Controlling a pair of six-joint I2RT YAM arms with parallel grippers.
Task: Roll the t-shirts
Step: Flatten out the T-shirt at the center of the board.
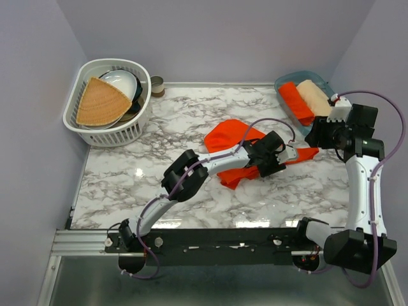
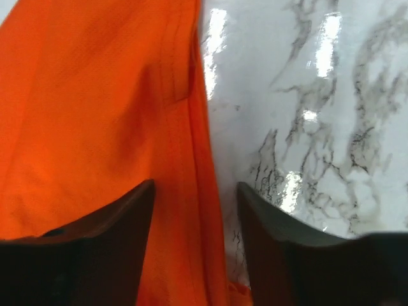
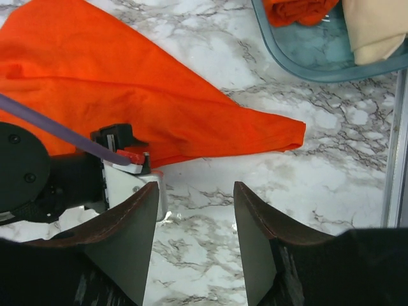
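My top camera looks down from above and behind my arm bases over the whole white marble-patterned tabletop [image 1: 127, 185]. My left wrist camera peers between its dark fingers [image 2: 95, 248], very close to the bright orange-red cloth t-shirt [image 2: 95, 115]. My right wrist camera sits farther back, sharing that shirt and marble.

The left arm [image 1: 223, 160] and right arm [image 1: 360, 185] have white links between bulky black joint housings. A thin purple cable [image 1: 268, 120] loops along each. Both stand on a black base bar [image 1: 217, 245] dotted with silver screws. The fingers [image 2: 105, 245] are dark, matte wedges. A small red part [image 3: 132, 156] marks the left wrist's white block.
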